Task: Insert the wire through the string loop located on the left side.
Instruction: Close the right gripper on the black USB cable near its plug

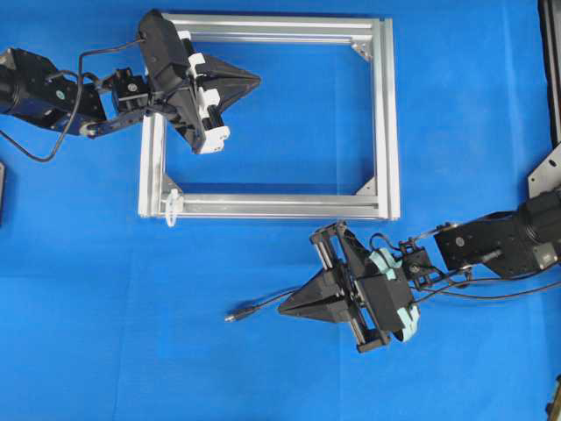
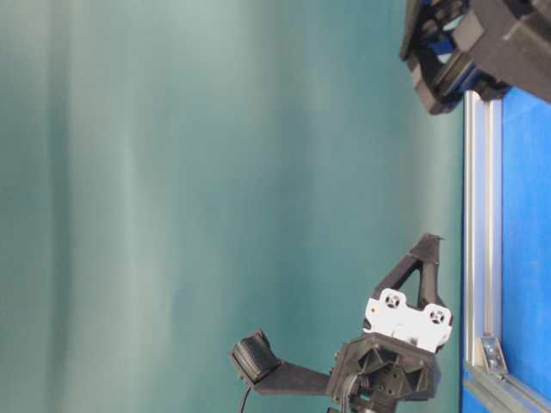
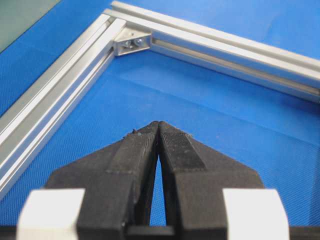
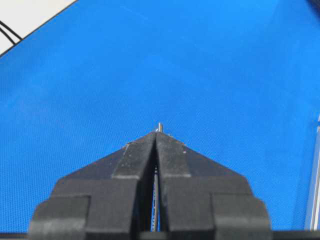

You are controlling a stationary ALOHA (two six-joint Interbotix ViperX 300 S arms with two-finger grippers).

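Blue table (image 1: 105, 333): left fingers (image 1: 256, 80) closed, empty, over frame (image 1: 391, 123); right fingers (image 1: 282, 308) closed above wire (image 1: 254, 310).

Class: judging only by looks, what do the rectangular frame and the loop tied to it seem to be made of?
Frame: probably aluminium, a matte silver finish with straight slotted rails and bolted corner brackets. String loop: seems thin white string or cord, limp and curled at the frame's corner; too small to tell the fibre.

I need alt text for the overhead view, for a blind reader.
A silver aluminium rectangular frame lies on a blue table, with a tiny white string loop at its lower-left corner. A thin black wire lies below it.
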